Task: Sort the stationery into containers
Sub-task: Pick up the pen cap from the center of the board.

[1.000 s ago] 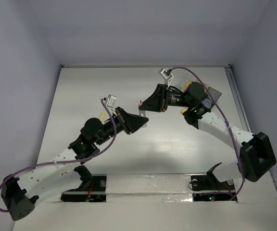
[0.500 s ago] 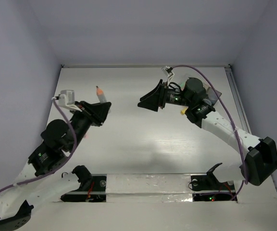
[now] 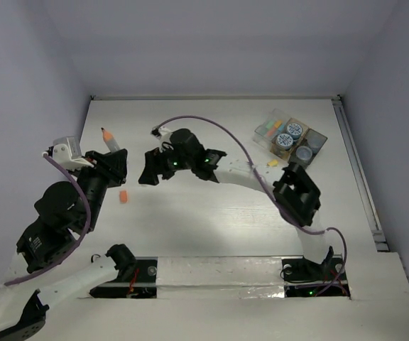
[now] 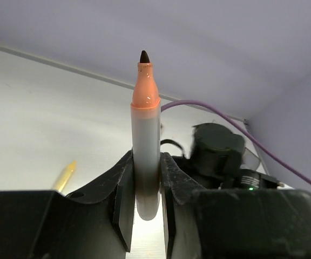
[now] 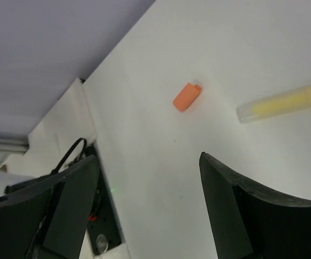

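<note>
My left gripper [image 4: 146,183] is shut on a grey marker [image 4: 146,135] with an orange neck and dark tip, which stands up out of the jaws. In the top view this marker [image 3: 107,137] sits at the far left, above the left gripper [image 3: 112,153]. My right gripper [image 5: 150,178] is open and empty over the table. An orange block [image 5: 187,96] and a yellow clear-capped stick [image 5: 285,102] lie beyond it. From above, the right gripper [image 3: 146,175] is left of centre, with the orange block [image 3: 123,197] just left of it. A clear box [image 3: 267,128] and a dark tray [image 3: 318,141] sit at the back right.
Round jars [image 3: 293,130] with blue-white and grey lids stand in the containers. A small yellow piece [image 3: 272,163] lies on the table beside them. The right arm [image 3: 247,177] stretches across the table's middle. Walls close in the table on the left, back and right.
The right arm has swung from the middle of the table over to left of centre, and its jaws have opened. The left arm has drawn back to the left with the marker.
</note>
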Tool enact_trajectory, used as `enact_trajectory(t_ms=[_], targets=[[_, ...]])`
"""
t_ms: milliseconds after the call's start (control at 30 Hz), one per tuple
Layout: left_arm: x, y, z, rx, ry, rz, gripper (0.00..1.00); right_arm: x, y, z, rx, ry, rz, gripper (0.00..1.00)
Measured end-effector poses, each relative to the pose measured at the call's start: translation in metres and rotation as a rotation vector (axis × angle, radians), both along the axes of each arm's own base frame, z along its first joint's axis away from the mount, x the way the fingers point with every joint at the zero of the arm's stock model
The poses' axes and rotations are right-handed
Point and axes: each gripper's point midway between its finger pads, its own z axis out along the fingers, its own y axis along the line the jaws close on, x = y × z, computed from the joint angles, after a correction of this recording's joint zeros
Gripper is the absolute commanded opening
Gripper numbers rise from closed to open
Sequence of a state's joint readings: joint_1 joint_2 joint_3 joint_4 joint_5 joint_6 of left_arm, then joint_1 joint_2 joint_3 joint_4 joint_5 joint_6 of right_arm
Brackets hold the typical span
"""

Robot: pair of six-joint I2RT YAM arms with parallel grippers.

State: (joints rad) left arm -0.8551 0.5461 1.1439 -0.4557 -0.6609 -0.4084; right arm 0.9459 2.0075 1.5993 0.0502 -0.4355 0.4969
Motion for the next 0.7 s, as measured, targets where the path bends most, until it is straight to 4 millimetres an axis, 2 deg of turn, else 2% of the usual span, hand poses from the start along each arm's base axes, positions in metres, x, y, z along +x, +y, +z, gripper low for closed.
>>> enact_trajectory(t_ms=[167, 433, 567, 700], targets=[[0.004, 0.007, -0.002, 0.049, 0.009, 0.049, 0.00, 0.015, 0.047, -0.037, -0.077, -0.052, -0.015, 0.78], [0.005, 0.016, 0.006, 0.081, -0.002, 0.090, 0.00, 0.045, 0.102, -0.086, -0.159, -0.153, -0.062, 0.78], [0.002, 0.022, 0.009, 0.073, -0.018, 0.096, 0.00, 0.035, 0.113, -0.115, -0.228, -0.198, -0.059, 0.80], [-0.002, 0.026, 0.010, 0.062, -0.033, 0.097, 0.00, 0.017, 0.124, -0.129, -0.262, -0.249, -0.040, 0.83]])
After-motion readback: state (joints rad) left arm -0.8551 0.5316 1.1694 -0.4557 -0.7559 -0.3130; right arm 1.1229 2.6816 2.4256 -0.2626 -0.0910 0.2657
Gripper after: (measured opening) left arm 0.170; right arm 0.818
